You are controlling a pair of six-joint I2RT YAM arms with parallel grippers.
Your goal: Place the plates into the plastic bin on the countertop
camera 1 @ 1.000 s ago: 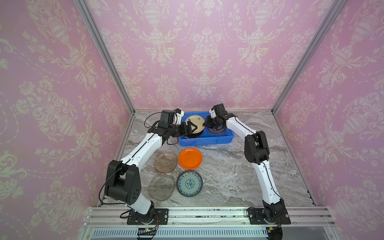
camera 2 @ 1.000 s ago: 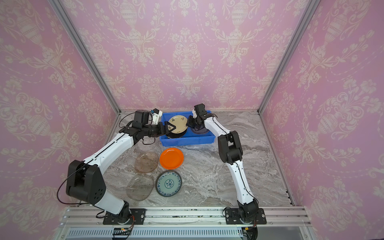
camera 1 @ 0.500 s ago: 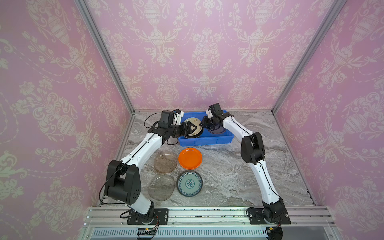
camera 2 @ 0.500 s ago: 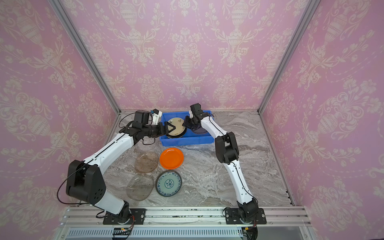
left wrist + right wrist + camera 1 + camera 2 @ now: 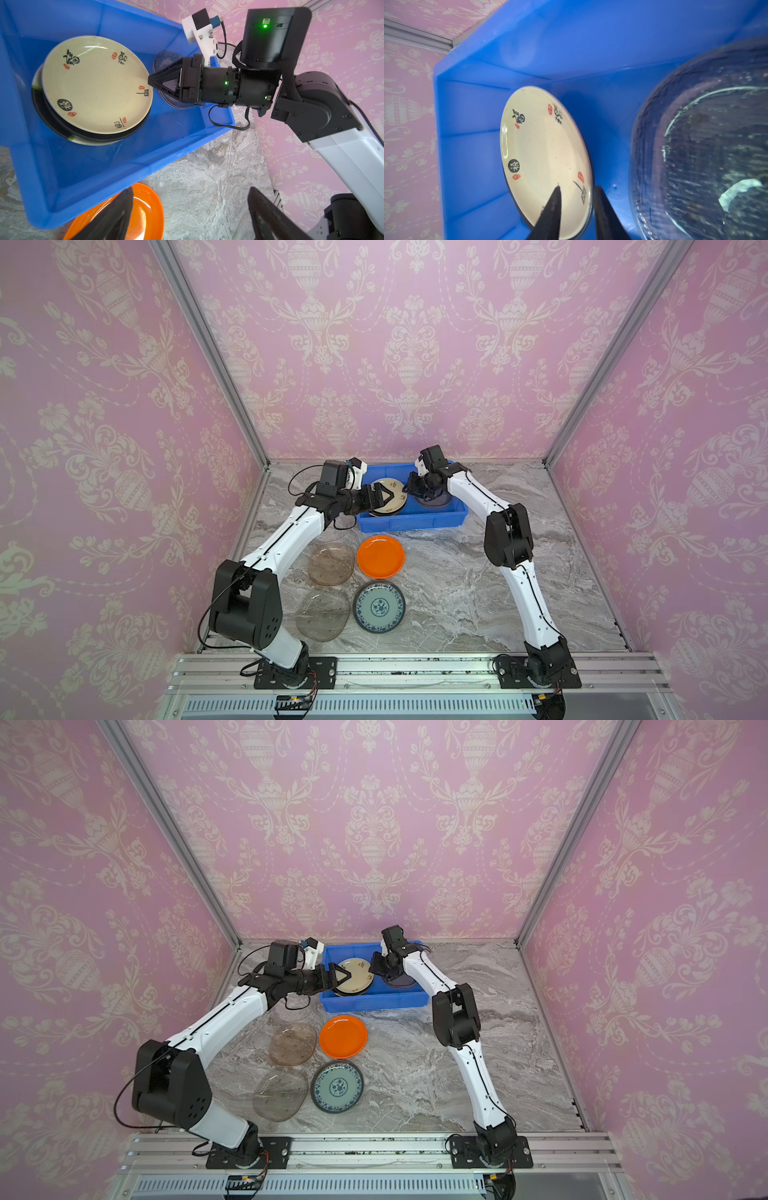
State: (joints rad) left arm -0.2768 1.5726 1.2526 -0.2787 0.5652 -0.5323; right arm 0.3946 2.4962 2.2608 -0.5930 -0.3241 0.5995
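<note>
Cream plate (image 5: 542, 149) in bin (image 5: 415, 523): right hand (image 5: 578, 187) newly parted, straddling rim at 3 o'clock, not clamped; reseat likely. Left hand (image 5: 190, 189) open, empty. Several plates (image 5: 380, 556) left on desk (image 5: 457, 593).

cream plate (image 5: 95, 83): atop black plate (image 5: 51, 121) in blue bin (image 5: 83, 166) | orange plate (image 5: 380, 556): flat on countertop (image 5: 457, 593)

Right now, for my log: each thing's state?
Cream plate: stacked in blue bin.
Grey glass plate: in bin.
Orange plate: on countertop.
Teal plate: on countertop.
Brown glass plate: on countertop.
Clear glass plate: on countertop.
Left gripper: open, empty.
Right gripper: open, straddling cream plate's rim.
</note>
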